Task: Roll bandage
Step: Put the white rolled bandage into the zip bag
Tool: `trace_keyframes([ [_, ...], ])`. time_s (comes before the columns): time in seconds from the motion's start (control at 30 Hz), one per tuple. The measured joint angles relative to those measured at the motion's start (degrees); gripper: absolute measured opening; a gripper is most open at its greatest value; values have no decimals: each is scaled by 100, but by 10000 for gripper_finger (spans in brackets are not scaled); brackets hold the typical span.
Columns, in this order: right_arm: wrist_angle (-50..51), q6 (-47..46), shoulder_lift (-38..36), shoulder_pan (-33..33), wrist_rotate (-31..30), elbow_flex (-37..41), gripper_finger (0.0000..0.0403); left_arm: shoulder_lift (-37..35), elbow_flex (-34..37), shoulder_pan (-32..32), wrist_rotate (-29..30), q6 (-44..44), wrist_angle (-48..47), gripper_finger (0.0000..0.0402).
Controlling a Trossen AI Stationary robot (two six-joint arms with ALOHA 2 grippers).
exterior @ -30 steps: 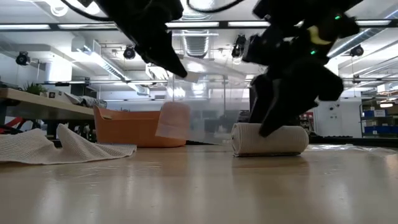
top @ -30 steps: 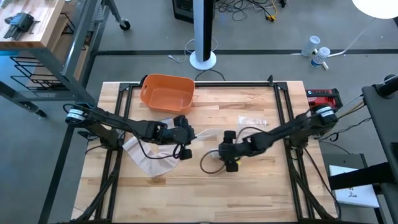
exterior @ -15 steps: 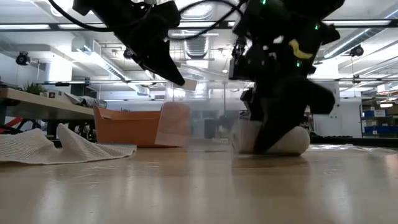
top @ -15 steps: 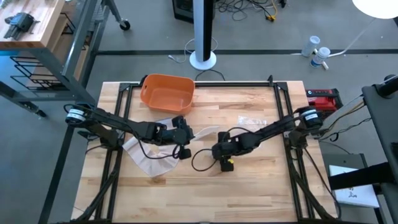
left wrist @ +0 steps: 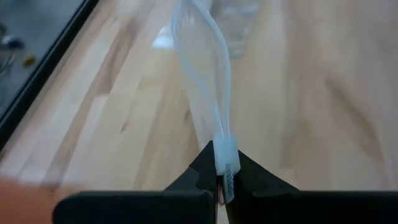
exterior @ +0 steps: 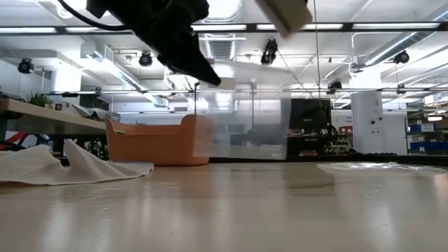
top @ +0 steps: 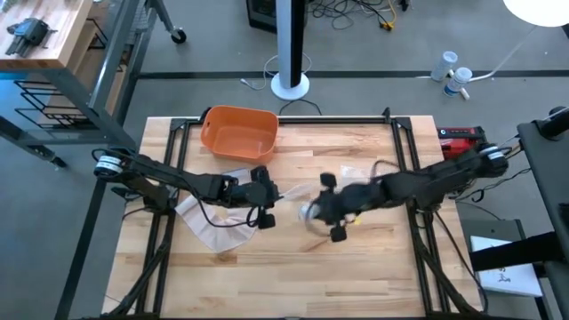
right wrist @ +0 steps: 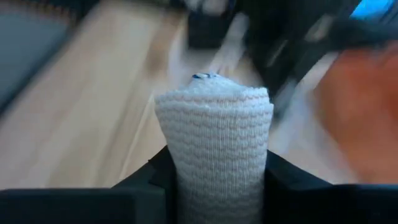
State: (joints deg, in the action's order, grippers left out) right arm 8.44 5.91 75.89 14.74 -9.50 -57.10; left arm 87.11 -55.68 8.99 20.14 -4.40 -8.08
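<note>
A: Reading the high view from left to right, what was shown?

B: At centre left, a loose bandage (top: 209, 227) lay unrolled on the table (top: 373, 267), with an orange bin (top: 238, 133) at the upper left. The left gripper (top: 264, 203), just right of that cloth, was closed on a corner of the open mouth of a clear plastic bag (left wrist: 205, 81), which hung from it. Right of centre, the right gripper (top: 327, 206) was clamped on a rolled bandage (right wrist: 214, 143), held above the table.

A: How far along did the task appear?

B: As a judgement: one roll was complete and in hand, seemingly bound for the held bag, while the loose bandage at centre left remained to be rolled.

A: What differed from the earlier frames?

B: Half a second before, the roll rested on the table in the low view with the right gripper bearing down on it. At this moment it had left the table, only its tip showing at that view's upper edge (exterior: 285, 14). The left gripper had scarcely moved.
</note>
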Motion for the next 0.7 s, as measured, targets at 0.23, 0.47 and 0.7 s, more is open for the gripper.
trace_keyframes([
  [0.23, -1007, 655, -629, -50, 51, 90, 130, 274, -44, 217, -25, 646, 817, 0],
  [0.47, -1050, 26, -459, -66, 69, 112, 129, 446, -182, 226, 37, 986, 1325, 0],
  [0.7, -1222, -295, -389, -87, 56, 122, 124, 448, -280, 381, 204, 1287, 1493, 0],
])
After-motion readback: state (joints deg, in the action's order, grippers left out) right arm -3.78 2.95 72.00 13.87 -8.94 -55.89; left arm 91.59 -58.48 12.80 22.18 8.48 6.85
